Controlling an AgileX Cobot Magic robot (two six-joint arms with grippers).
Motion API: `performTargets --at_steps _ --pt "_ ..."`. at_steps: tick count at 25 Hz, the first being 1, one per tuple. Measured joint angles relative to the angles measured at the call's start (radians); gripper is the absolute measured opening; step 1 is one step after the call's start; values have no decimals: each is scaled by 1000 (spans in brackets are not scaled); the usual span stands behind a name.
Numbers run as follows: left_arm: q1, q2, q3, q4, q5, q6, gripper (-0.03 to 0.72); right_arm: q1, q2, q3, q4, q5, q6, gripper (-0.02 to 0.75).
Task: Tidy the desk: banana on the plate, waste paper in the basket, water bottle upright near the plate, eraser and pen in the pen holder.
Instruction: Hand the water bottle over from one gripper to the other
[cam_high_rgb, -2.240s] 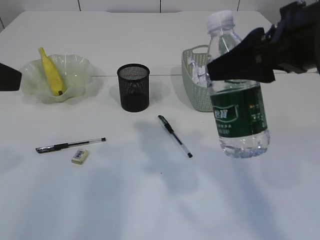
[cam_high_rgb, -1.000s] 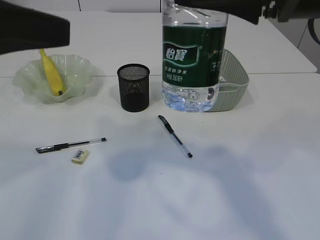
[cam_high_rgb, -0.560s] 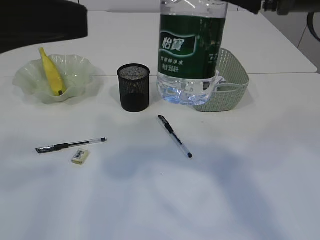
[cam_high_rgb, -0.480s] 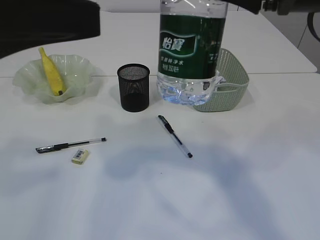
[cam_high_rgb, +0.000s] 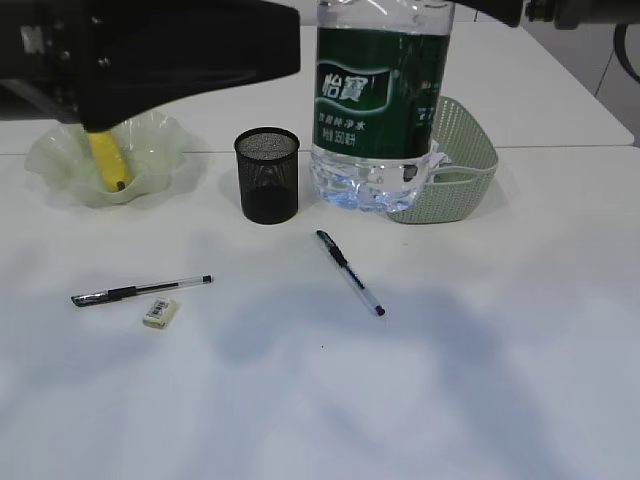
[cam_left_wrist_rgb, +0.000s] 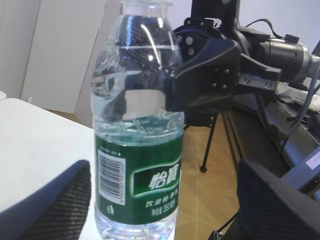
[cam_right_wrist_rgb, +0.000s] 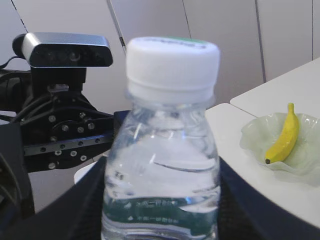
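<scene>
Jaws of the right gripper (cam_left_wrist_rgb: 172, 95) clamp the upper body of the water bottle (cam_high_rgb: 378, 100), carrying it upright in the air above the worktop (cam_high_rgb: 480, 380); the left gripper (cam_left_wrist_rgb: 160, 210) has its jaws spread wide, facing the bottle's lower half, not yet touching it. Over the last second the left arm has swung in from the left across the plate (cam_high_rgb: 150, 150) toward the bottle, which has been raised and moved leftward, a likely sign that a handover is about to begin. Behind and below the held bottle sits the basket (cam_high_rgb: 465, 160), and to the left of the bottle, well below the right jaws, stands the pen holder (cam_high_rgb: 267, 175). The banana (cam_high_rgb: 108, 165) already lies in the plate, below the left arm. Two pens (cam_high_rgb: 350, 272) (cam_high_rgb: 140, 290) and the eraser (cam_high_rgb: 160, 312) lie on the worktop, well below both sets of jaws, yet to be collected. Bare worktop between plate and pen holder leaves little room to stand the bottle, as the pen holder's rim is close by.
</scene>
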Motion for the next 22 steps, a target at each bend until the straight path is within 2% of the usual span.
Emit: performTargets --at_steps 16,22 --pt "-1 74 0 -17 47 116 687 0 0 0 1 1 -3 396" --pt "-1 74 0 -18 52 123 687 0 0 0 1 2 -5 396"
